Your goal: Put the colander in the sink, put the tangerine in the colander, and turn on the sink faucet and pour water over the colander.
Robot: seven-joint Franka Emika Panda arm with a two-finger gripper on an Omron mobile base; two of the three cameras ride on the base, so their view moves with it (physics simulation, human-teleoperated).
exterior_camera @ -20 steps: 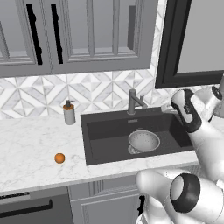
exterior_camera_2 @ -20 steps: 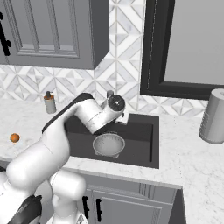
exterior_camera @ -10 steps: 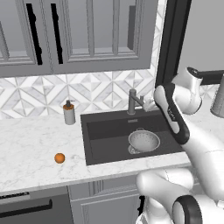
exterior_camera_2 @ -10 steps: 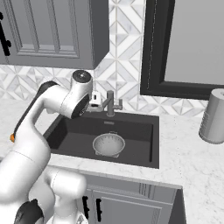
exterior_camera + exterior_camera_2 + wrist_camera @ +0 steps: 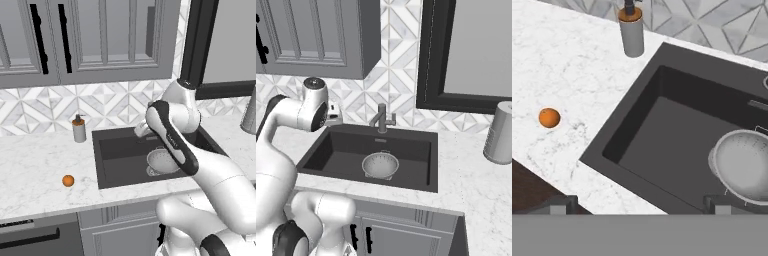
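— How far along was the job?

— The colander [image 5: 380,165] already sat in the sink [image 5: 321,150], near the drain. The tangerine [image 5: 68,180] lay on the counter [image 5: 35,165], well left of the basin, and the faucet [image 5: 381,118] was untouched, with no water visible.

— And the gripper [image 5: 639,202]?

— Empty, jaws spread wide, above the sink's left side.

— What changed?

— The arm had swung left from the basin's right, toward the fruit. The colander stayed put.
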